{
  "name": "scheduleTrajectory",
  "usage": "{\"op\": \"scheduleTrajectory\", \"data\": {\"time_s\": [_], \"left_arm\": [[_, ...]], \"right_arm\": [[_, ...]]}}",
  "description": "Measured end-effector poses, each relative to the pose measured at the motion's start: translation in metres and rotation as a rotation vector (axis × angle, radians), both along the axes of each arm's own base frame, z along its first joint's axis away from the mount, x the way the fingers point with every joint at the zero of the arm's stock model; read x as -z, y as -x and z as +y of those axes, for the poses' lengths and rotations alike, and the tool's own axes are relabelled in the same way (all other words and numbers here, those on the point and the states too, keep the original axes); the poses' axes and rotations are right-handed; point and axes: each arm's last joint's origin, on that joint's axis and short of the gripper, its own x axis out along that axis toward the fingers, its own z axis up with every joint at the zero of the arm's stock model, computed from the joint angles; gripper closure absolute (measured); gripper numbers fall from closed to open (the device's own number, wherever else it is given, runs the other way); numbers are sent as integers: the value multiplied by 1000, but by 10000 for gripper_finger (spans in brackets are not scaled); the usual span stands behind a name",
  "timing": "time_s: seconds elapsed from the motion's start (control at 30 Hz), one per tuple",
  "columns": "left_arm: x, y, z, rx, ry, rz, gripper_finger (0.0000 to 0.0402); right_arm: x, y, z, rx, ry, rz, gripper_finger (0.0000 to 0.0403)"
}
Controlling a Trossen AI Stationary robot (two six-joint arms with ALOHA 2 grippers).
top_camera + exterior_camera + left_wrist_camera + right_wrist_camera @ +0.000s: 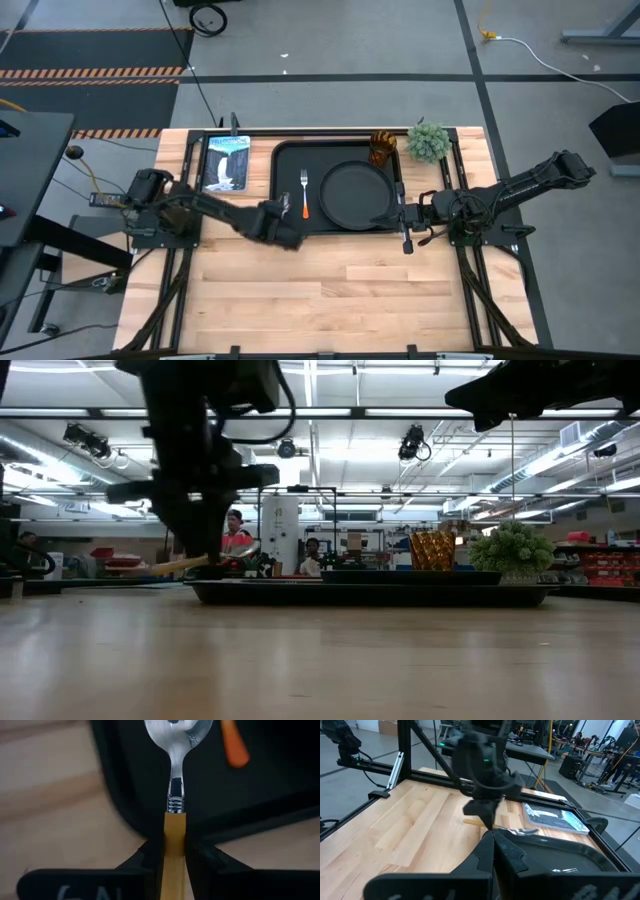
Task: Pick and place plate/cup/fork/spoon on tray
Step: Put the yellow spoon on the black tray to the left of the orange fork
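Observation:
The black tray [290, 165] lies at the table's far middle. On it are the round black plate [357, 193], the fork [304, 195] left of the plate, and the amber cup [383, 148] at its far right corner. My left gripper [283, 215] is at the tray's near left corner, shut on the spoon [176, 780]. The spoon's bowl [177, 730] is over the tray. My right gripper [405, 228] is shut and empty beside the tray's near right corner. My left gripper pinches the spoon's yellow handle [174, 845] between its two fingers [150, 857], a little behind the metal neck. The fingers come from above and lie across the handle. The spoon is lifted clear and nearly level. Its handle end [170, 568] sticks out behind, its bowl [245, 548] toward the tray.
A small green plant [428, 140] stands just right of the tray's far right corner. A printed booklet [227, 162] lies left of the tray. The near half of the wooden table [330, 290] is bare. People show in the room behind the table [236, 530].

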Motion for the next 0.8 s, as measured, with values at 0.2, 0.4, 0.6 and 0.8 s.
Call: {"op": "scheduleTrajectory", "data": {"time_s": [0.2,0.4,0.6,0.8], "left_arm": [[-1,-11,32,42,18,-23,333],[-1,-14,57,34,14,-18,330],[-2,-16,83,-12,11,-40,332],[-1,-18,112,-73,-9,-81,330]], "right_arm": [[0,0,0,-1,7,0,394],[0,0,0,-2,7,0,394],[0,0,0,-1,8,0,394],[0,0,0,-2,8,0,394]]}}
